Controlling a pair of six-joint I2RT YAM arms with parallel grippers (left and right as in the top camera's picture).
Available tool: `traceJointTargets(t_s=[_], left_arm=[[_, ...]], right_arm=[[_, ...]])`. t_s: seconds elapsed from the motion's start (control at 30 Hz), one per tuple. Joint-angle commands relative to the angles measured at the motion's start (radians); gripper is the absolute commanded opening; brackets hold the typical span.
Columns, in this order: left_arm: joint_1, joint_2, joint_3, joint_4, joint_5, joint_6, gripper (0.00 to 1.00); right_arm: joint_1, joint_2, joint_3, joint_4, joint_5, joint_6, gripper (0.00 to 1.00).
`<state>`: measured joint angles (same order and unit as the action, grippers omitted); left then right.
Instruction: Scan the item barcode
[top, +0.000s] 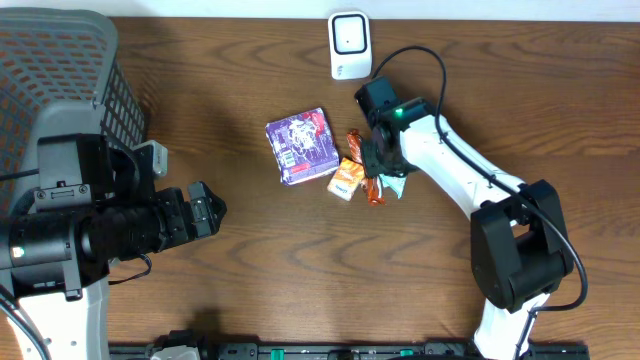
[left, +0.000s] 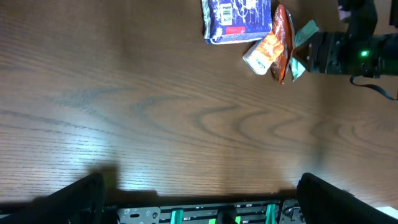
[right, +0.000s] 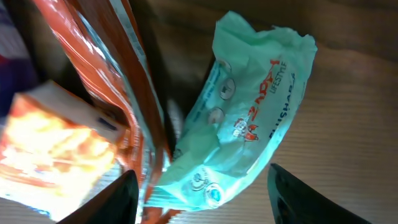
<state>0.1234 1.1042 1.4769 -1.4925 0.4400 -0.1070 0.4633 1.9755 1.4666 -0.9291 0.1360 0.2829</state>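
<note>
A mint-green packet (right: 249, 118) lies on the wooden table beside a red-orange wrapper (right: 118, 81) and a small orange box (right: 56, 149). My right gripper (right: 205, 199) hovers low over the packet's lower end. Its jaws are open, with a gap to the right finger (right: 305, 199). From overhead, the right gripper (top: 380, 165) is above this pile, with the mint packet (top: 393, 186) peeking out beside it. A purple packet (top: 303, 146) lies just to the left. A white barcode scanner (top: 349, 44) stands at the far edge. My left gripper (top: 205, 210) is open and empty, well left of the items.
A grey mesh basket (top: 60, 60) fills the far left corner. The left wrist view shows bare wood in front of my left gripper (left: 199, 199), the pile at top right and a black rail along the table's near edge (left: 205, 214).
</note>
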Motion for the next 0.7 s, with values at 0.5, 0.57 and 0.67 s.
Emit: traceJointTargets(t_s=[0.5, 0.57, 0.67], left_arm=[[0.003, 0.001, -0.002, -0.003, 0.005, 0.005, 0.98], [0.003, 0.001, -0.002, -0.003, 0.005, 0.005, 0.98], [0.003, 0.001, -0.002, -0.003, 0.005, 0.005, 0.98]], right_arm=[[0.01, -0.005, -0.14, 0.166, 0.069, -0.183, 0.59], [0.01, -0.005, -0.143, 0.187, 0.069, -0.163, 0.56], [0.01, -0.006, -0.142, 0.208, 0.069, -0.124, 0.38]])
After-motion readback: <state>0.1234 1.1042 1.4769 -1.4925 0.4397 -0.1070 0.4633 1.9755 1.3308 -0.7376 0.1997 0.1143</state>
